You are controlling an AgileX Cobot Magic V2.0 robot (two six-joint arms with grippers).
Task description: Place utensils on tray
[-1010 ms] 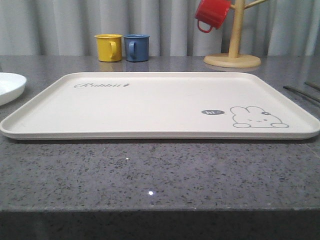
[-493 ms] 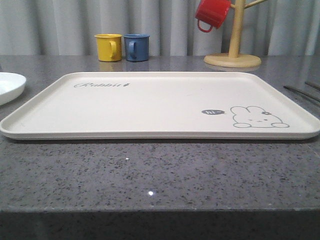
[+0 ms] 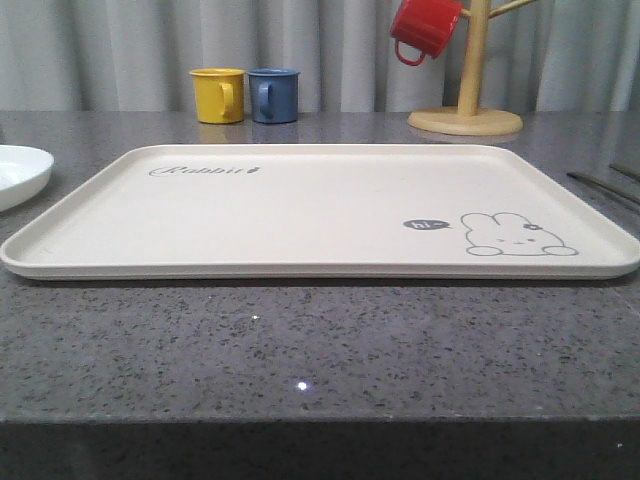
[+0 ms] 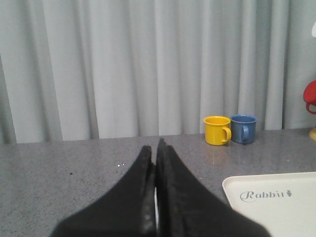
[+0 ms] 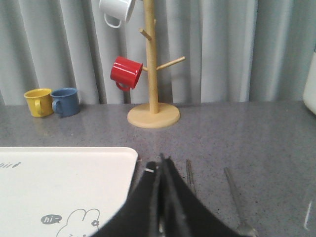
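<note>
Nothing has shifted since a second ago: the front view matches the earlier frames, the tray (image 3: pixel 300 215) bare and every mug in its place.

The left gripper (image 4: pixel 156 148) has its black fingers (image 4: pixel 143 192) pressed together with only a thin seam between them, holding nothing. It hangs above the grey stone table (image 4: pixel 64 168), left of the tray's far-left corner. The right gripper (image 5: pixel 160 163) is likewise closed and empty, poised just right of the tray's right edge, over the table.

The cream tray lies flat in the middle of the table, with its "Rabbit" script far left and the rabbit drawing (image 3: pixel 515 236) near right. The utensils (image 5: pixel 236 202) lie on the table to the right of the tray, off it: slim silver handles running near to far, one ending in what looks like fork tines.

A white plate (image 3: pixel 18 172) sits left of the tray. Far back stand a yellow mug (image 3: pixel 217 95) and a blue mug (image 3: pixel 273 95) side by side; a red mug (image 3: pixel 424 27) hangs on the wooden mug tree (image 3: pixel 466 100) at far right.
</note>
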